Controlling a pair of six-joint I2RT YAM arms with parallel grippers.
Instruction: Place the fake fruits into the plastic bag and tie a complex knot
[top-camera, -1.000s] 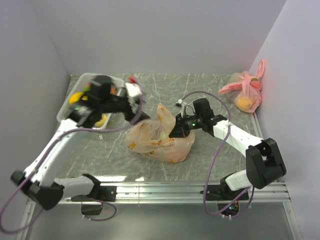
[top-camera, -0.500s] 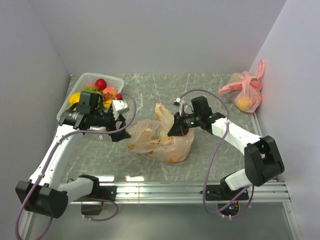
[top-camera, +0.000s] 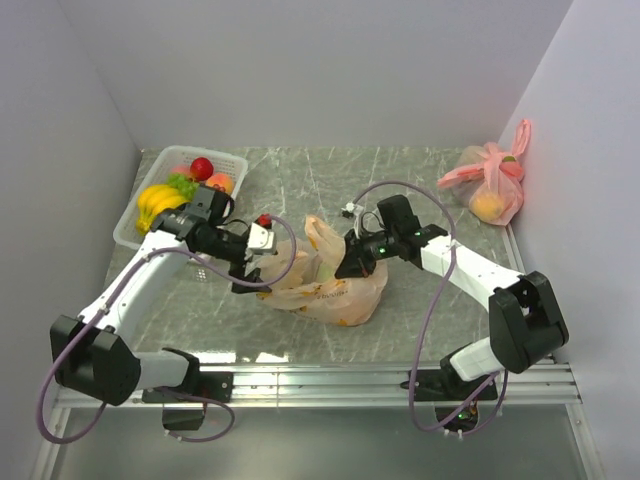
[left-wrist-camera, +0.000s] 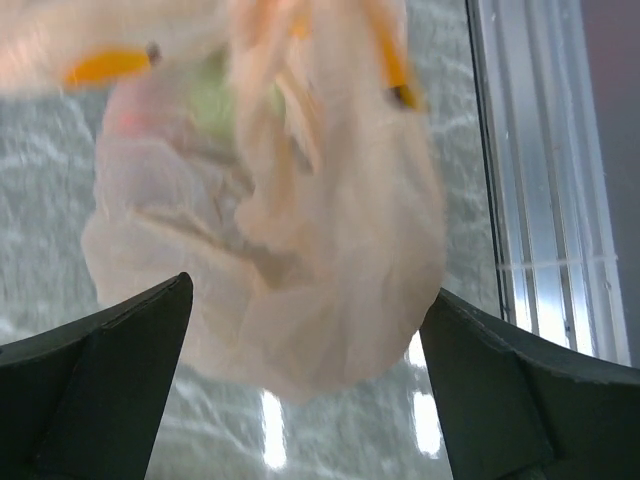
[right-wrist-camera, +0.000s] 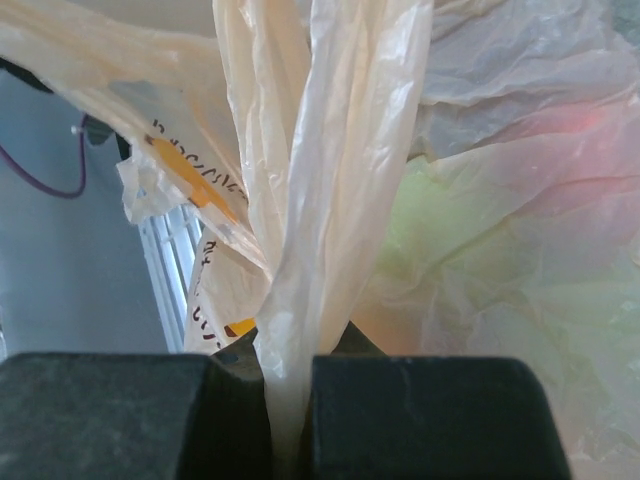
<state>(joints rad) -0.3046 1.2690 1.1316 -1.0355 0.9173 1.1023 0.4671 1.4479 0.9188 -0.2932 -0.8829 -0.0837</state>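
A grey-green marbled table (top-camera: 420, 190) is recorded. On it, a white basket (top-camera: 125, 235) is set at the upper left of the frame. A peach-orange plastic bag (top-camera: 330, 295) is laid at the centre, and a pink tied bag (top-camera: 490, 190) at the upper right.

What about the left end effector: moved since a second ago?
Yes. The left end effector moved away from the basket, toward the near edge, beside the bag.
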